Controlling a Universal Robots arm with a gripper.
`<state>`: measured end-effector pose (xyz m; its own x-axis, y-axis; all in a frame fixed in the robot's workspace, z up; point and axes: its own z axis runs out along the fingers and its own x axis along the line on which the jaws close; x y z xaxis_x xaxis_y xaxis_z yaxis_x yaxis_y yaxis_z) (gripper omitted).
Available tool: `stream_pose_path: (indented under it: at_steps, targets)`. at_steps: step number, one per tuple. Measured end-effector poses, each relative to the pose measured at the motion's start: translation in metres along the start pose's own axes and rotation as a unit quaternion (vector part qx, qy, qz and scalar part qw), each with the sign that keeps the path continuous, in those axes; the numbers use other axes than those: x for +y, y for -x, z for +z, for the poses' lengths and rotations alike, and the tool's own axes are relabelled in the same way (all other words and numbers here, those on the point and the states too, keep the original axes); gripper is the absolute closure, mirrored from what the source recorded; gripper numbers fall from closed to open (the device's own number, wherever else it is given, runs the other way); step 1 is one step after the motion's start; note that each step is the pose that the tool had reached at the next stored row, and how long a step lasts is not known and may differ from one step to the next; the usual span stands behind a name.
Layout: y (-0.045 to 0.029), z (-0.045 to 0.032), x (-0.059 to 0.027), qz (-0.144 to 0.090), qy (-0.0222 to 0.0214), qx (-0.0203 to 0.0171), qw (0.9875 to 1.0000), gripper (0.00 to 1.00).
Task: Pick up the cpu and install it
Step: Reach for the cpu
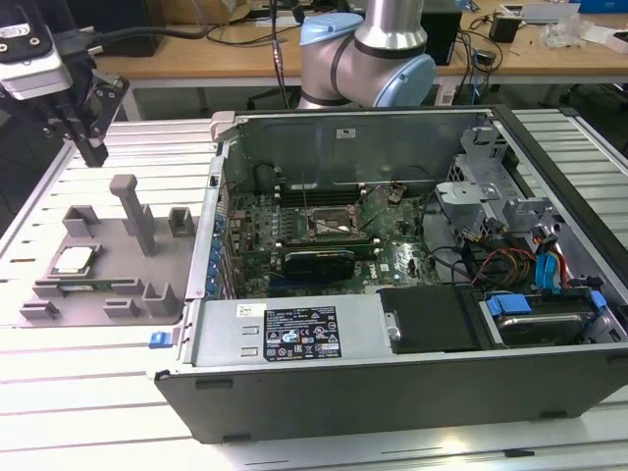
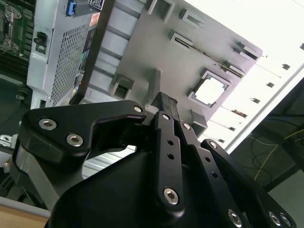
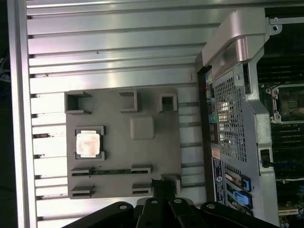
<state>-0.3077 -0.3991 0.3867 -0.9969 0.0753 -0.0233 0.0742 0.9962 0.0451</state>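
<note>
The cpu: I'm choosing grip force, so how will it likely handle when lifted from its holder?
The cpu looks thin and flat with a metal top, so it is probably stiff and light. That smooth top may be slippery. It sits in a walled pocket of the grey holder, so a push likely won't slide it.

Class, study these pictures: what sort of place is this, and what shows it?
Probably a robotics lab: a robot arm, an opened computer case on a slatted metal table, and a cluttered wooden workbench behind.
</note>
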Motion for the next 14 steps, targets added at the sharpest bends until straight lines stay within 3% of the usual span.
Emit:
stream_pose_path:
  at_steps: [5,10,14]
  targets:
    - [-0.0082,0.0049,-0.0008,0.0,0.0001,-0.0001,1.0,0.89]
    - [-0.0089,0.0053,-0.0009,0.0,0.0,0.0,1.0,0.89]
    - [-0.0128,0.0119,-0.0015,0.0,0.0001,-0.0002,1.0,0.89]
